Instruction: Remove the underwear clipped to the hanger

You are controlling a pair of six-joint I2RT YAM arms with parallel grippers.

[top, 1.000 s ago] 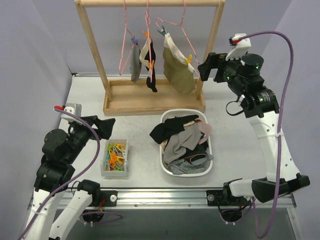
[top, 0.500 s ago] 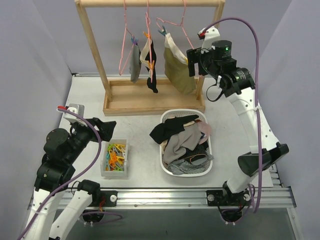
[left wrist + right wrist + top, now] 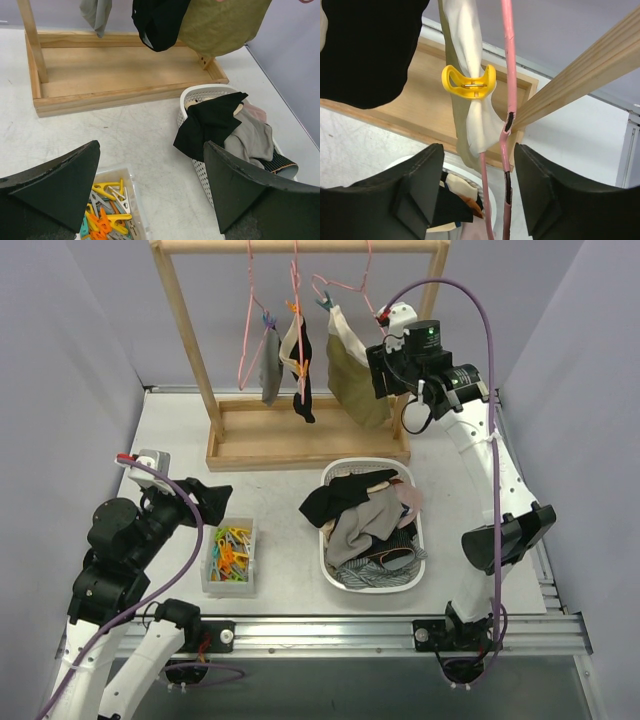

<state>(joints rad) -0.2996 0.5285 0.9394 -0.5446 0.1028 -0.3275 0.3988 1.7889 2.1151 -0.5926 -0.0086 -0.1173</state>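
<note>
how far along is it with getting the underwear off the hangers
Done: nothing visibly; the olive-green garment, the black-and-white one and the grey one all hang clipped on the rack. In hand: the right gripper brackets the pink hanger's wire near the olive piece's yellow clip, jaws apart, not gripping. The left gripper is open, away from the rack. Left: all three.

table (image 3: 285, 575) | on it: wooden rack base (image 3: 300, 437), white basket (image 3: 366, 462), clip box (image 3: 228, 589)
</note>
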